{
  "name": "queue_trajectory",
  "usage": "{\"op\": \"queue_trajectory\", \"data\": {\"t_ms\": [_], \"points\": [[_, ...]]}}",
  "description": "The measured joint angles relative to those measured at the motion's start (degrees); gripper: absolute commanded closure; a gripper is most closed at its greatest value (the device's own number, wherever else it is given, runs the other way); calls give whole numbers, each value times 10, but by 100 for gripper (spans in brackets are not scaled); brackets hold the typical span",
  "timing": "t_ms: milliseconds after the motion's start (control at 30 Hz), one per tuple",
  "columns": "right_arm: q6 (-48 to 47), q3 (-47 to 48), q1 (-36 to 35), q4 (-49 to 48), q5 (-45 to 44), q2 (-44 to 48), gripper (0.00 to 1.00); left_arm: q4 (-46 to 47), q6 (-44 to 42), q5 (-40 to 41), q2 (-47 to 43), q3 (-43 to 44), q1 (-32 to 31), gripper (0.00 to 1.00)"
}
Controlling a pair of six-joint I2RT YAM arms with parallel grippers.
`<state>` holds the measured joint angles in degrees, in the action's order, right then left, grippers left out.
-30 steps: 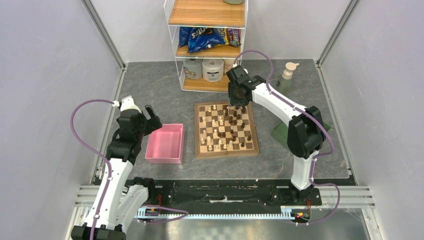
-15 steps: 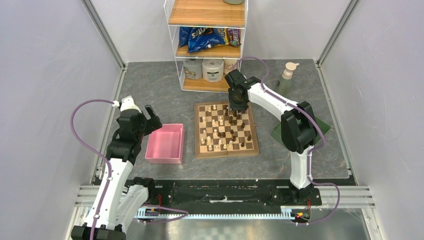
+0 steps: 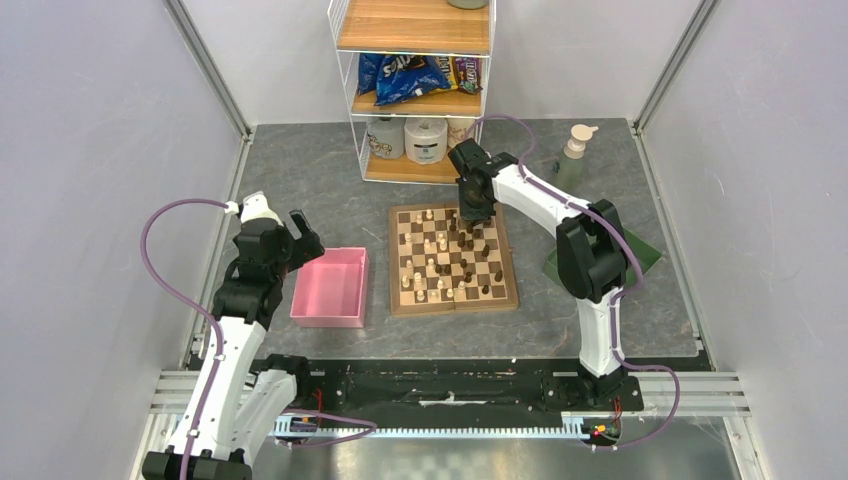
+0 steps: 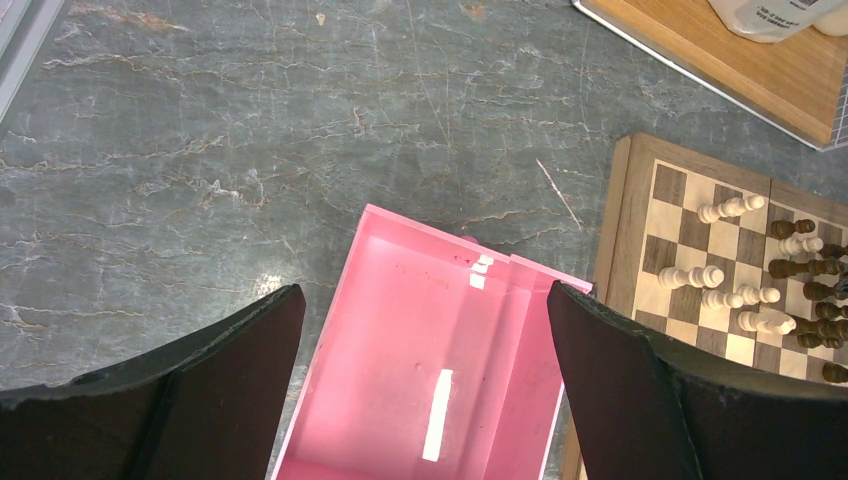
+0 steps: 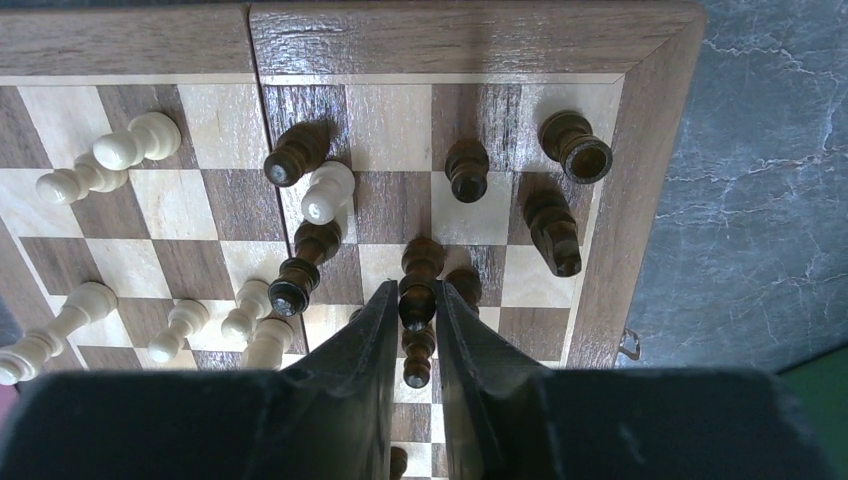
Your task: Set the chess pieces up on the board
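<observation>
The board [image 3: 453,306] lies mid-table with cream and dark chess pieces [image 3: 440,262] scattered over its squares. My right gripper [image 3: 470,212] reaches down over the far right part of the board [image 5: 450,40]. In the right wrist view its jaws [image 5: 417,292] press both sides of an upright dark piece [image 5: 420,262], with other dark pieces close around it. Cream pieces [image 5: 120,150] stand to the left. My left gripper [image 3: 305,232] hangs wide open over the pink tray [image 4: 400,330], holding nothing, and the board's edge [image 4: 612,230] shows at the right.
The pink tray [image 3: 327,320] sits left of the board. A wire shelf [image 3: 415,168] with snack bags and jars stands behind it. A soap dispenser [image 3: 574,155] is at the back right. A green tray [image 3: 556,268] lies partly behind the right arm.
The right arm has lowered slightly over the board's far side and its jaws have narrowed onto the dark piece. The left arm has not moved.
</observation>
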<state>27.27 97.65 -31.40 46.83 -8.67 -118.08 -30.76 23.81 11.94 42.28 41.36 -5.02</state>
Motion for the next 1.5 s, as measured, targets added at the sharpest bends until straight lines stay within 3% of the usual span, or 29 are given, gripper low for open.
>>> {"op": "queue_trajectory", "data": {"t_ms": [233,800,1500], "points": [[-4,1,2,0,2,0,88,0,0,0,-1,0,0,1],[-2,-100,50,-25,25,157,88,0,0,0,0,0,0,1],[8,-133,53,-46,28,94,86,0,0,0,2,0,0,1]]}}
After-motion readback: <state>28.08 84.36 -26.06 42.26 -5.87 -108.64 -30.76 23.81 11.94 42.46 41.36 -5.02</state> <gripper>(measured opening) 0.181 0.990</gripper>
